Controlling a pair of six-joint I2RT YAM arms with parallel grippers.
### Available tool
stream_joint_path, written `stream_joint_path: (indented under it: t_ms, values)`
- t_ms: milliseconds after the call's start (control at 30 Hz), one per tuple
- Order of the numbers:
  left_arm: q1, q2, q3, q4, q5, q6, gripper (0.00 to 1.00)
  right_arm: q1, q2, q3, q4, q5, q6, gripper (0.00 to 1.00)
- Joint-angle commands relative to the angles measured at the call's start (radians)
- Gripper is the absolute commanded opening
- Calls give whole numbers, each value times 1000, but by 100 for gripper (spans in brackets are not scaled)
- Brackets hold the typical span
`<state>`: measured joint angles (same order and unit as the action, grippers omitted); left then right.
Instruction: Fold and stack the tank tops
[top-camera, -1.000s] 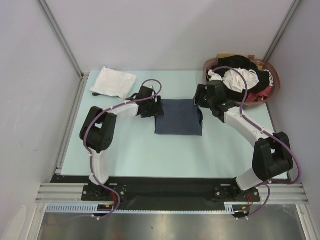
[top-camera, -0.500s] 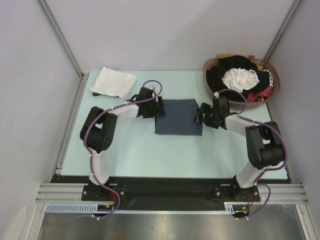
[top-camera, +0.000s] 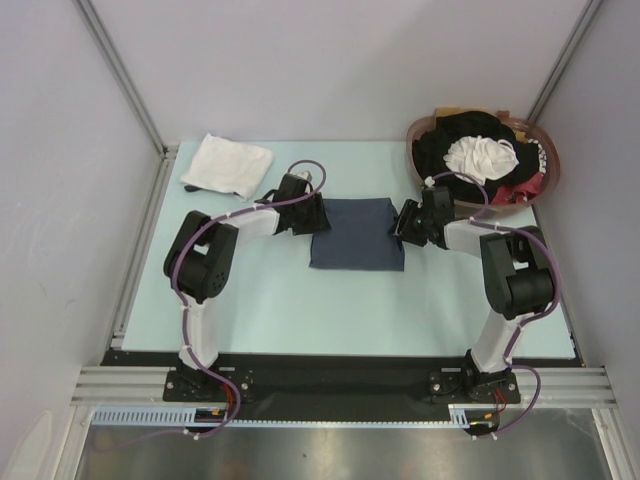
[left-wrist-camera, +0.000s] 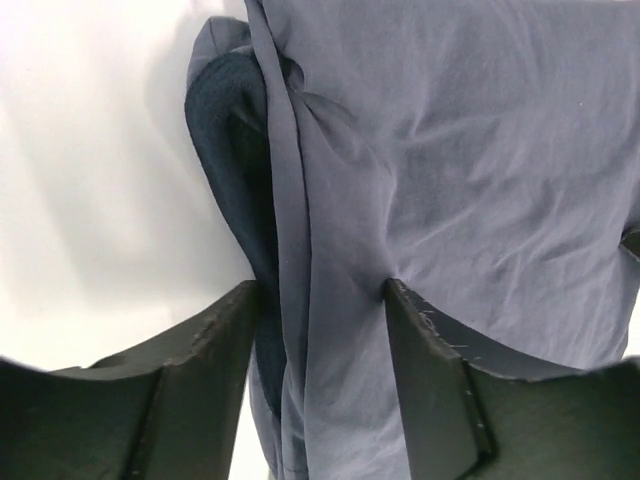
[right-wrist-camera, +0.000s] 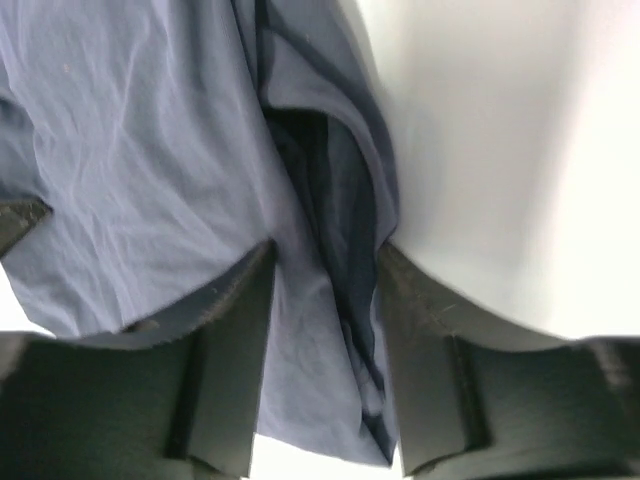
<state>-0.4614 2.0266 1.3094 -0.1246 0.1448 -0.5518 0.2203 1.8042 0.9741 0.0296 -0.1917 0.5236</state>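
Observation:
The slate grey-blue tank top (top-camera: 357, 233) lies folded into a rectangle at the middle of the table. My left gripper (top-camera: 312, 216) is at its left edge and my right gripper (top-camera: 400, 225) at its right edge. In the left wrist view the left gripper (left-wrist-camera: 322, 295) straddles the layered edge of the grey-blue top (left-wrist-camera: 460, 170), jaws apart with cloth between them. In the right wrist view the right gripper (right-wrist-camera: 325, 258) likewise straddles the other edge of the grey-blue top (right-wrist-camera: 150, 170). The white tank top (top-camera: 228, 164) lies folded at the back left corner.
A brown basket (top-camera: 556, 172) at the back right holds a jumble of black, white and red clothes. Metal frame posts and side walls bound the table. Pale table surface (top-camera: 300, 310) lies in front of the grey-blue top.
My right gripper came down from the top's back right corner to its right edge, the arm folding in. Both grippers' jaws have narrowed around the cloth edges.

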Motion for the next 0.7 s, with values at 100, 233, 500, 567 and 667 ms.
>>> stream_joint_path:
  t_ms: [100, 233, 500, 567, 667]
  values:
    - [7, 40, 11, -44, 18, -19, 48, 2, 38, 37, 18, -31, 4, 40]
    - [20, 44, 5, -38, 19, -23, 27, 22, 56, 61, 13, -34, 4, 18]
    - [61, -8, -57, -29, -14, -17, 9, 105, 75, 92, 30, -35, 30, 0]
    - [81, -37, -93, 2, -10, -23, 8, 129, 84, 100, 41, -34, 44, 0]
    - [130, -48, -110, -9, 19, -11, 6, 158, 113, 130, 44, -44, 59, 0]
